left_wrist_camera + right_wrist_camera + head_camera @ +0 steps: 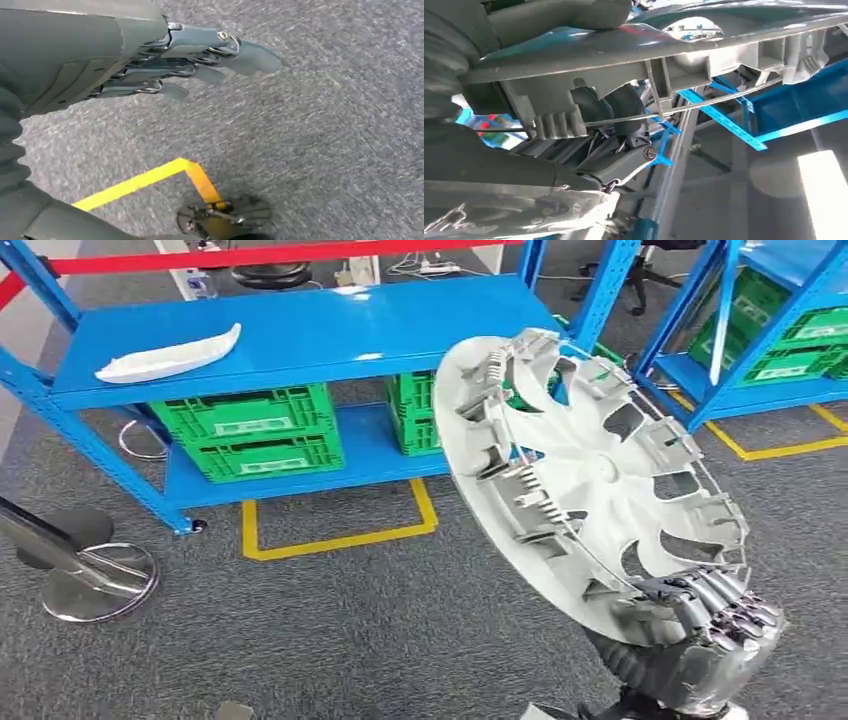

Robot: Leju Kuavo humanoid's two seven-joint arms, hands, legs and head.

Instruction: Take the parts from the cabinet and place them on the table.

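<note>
Right robot hand (722,612) pinched the wheel cover (585,475) by one rim edge, held tilted in air in front of the blue shelf (300,335). Left robot hand (200,60) hung spread, empty. Risk: edge-only grip, cover could pivot, slip, or clip the shelf post.

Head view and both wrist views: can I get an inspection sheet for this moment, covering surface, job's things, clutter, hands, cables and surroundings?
Surface: blue shelf, top level holds one white part.
Job's things: grey wheel cover, tilted, held at its lower rim.
Clutter: green crates on the lower level.
Hands: right hand grips the wheel cover; left hand holds nothing, fingers extended over carpet.
Cables: nothing seen on the shelf.
Surroundings: grey carpet, yellow floor tape, second blue rack.
</note>
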